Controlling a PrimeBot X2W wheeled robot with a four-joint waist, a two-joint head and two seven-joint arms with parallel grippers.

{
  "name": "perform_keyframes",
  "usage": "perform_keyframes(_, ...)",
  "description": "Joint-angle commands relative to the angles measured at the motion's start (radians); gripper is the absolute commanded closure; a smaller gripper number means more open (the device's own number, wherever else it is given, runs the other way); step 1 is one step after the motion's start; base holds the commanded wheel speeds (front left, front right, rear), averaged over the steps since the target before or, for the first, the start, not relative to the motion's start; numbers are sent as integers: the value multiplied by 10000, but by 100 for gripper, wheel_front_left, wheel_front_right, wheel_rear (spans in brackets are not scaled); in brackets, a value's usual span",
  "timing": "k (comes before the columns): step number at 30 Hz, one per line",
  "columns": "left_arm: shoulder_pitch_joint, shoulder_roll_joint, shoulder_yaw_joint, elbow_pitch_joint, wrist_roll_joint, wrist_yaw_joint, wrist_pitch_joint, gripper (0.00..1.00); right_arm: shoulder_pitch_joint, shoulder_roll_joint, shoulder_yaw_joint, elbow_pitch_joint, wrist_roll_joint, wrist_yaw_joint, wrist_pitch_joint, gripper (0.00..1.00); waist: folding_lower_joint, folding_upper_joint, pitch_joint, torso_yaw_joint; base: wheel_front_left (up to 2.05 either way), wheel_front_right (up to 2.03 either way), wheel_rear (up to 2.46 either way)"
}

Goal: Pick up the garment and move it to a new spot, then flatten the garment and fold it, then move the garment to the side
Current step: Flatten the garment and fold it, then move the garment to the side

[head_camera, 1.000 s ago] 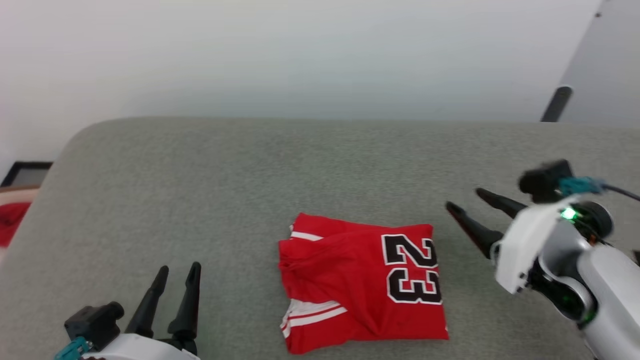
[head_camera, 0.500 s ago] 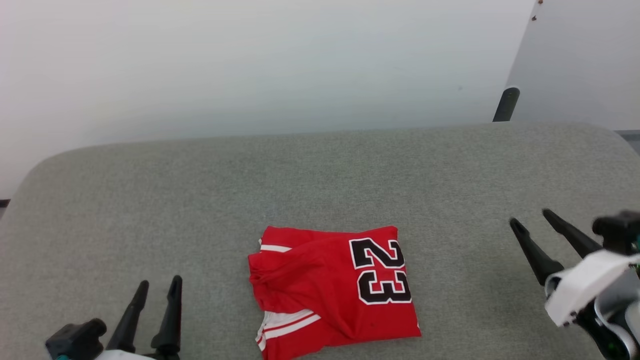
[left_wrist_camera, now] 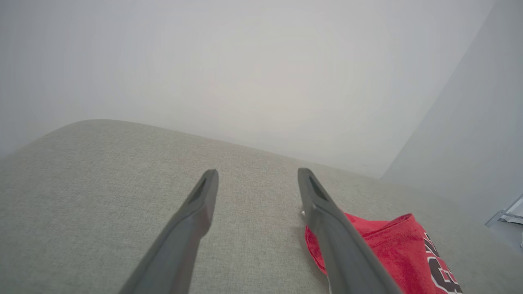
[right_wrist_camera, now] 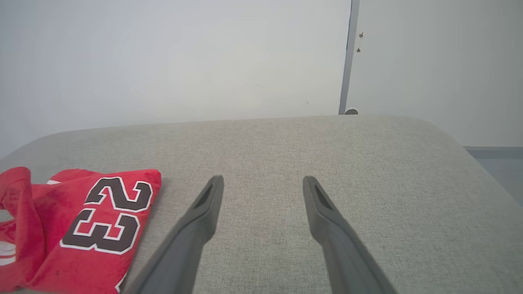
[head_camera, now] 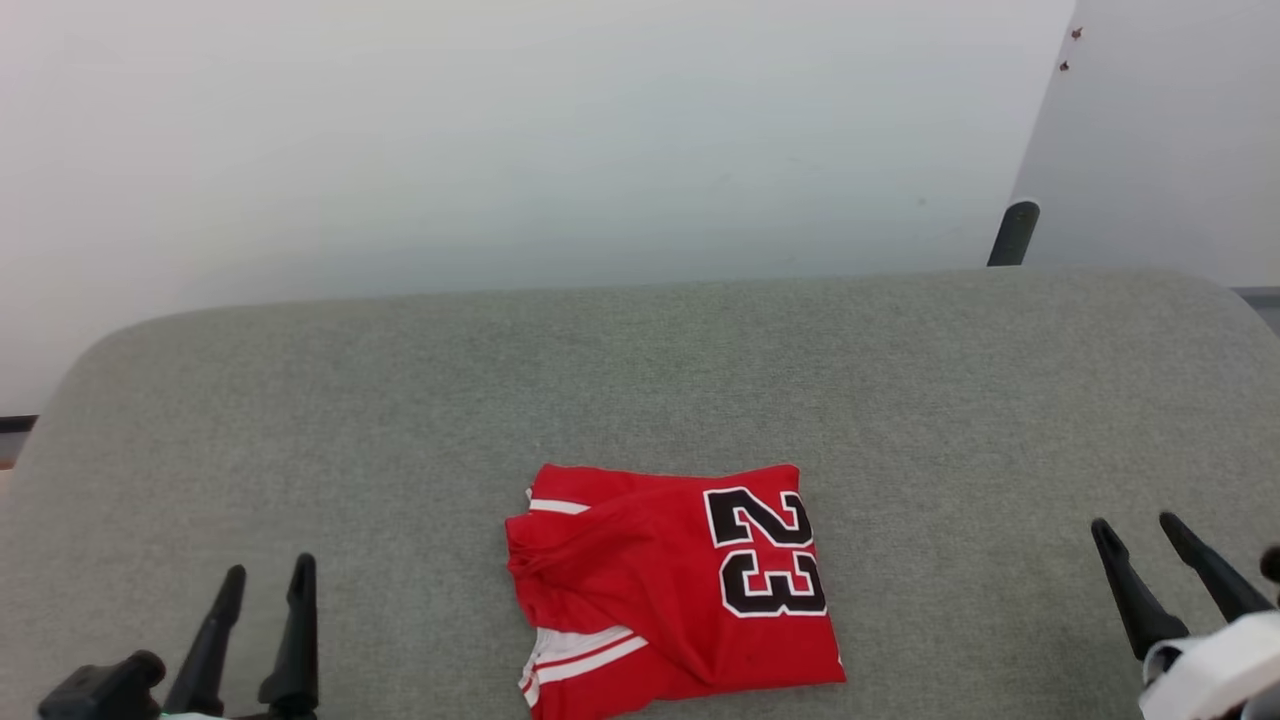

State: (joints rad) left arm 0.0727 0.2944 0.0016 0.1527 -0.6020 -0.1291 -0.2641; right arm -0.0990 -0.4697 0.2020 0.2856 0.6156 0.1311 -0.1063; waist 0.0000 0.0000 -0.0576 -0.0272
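Note:
The garment lies folded into a rough rectangle near the front middle of the grey padded surface, its black number 23 facing up and white striped trim at its left edge. My left gripper stands open at the lower left, well clear of it. At the lower right my right gripper is open too, apart from the cloth. In the left wrist view the garment lies to the right of the gripper. The right wrist view has the garment left of the gripper.
A pale wall rises behind the padded surface. A dark post stands past its far right corner, beside a grey panel. Bare padding spreads to the left, right and behind the garment.
The head camera has swung, shifting the whole picture. My right gripper has pulled back from beside the garment to the lower right. The left gripper sits lower in view. The garment lies as before.

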Motion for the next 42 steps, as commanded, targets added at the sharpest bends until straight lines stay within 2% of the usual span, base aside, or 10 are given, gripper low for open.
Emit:
perform_keyframes(1,124,36,65,-52,77,-29,10,0,192,35,-137,-37,-21,-8,-91,0,0,0,-35,43,0,0,0)
perform_keyframes(13,219,-34,237,-211,294,-29,12,0,966,404,-816,-352,-309,-8,-48,0,0,0,-114,176,0,0,0)
perform_keyframes(23,175,-43,117,-201,329,-29,11,0,1071,597,-865,-537,-483,-8,260,0,0,0,-75,401,0,0,0)
perform_keyframes(30,192,83,198,-172,363,-29,12,0,840,718,-522,-616,-468,-8,562,0,0,0,-28,939,0,0,0)
perform_keyframes(42,160,86,-160,-167,392,-27,12,0,-39,765,610,-340,-165,-8,1939,0,0,0,204,2447,0,0,0)
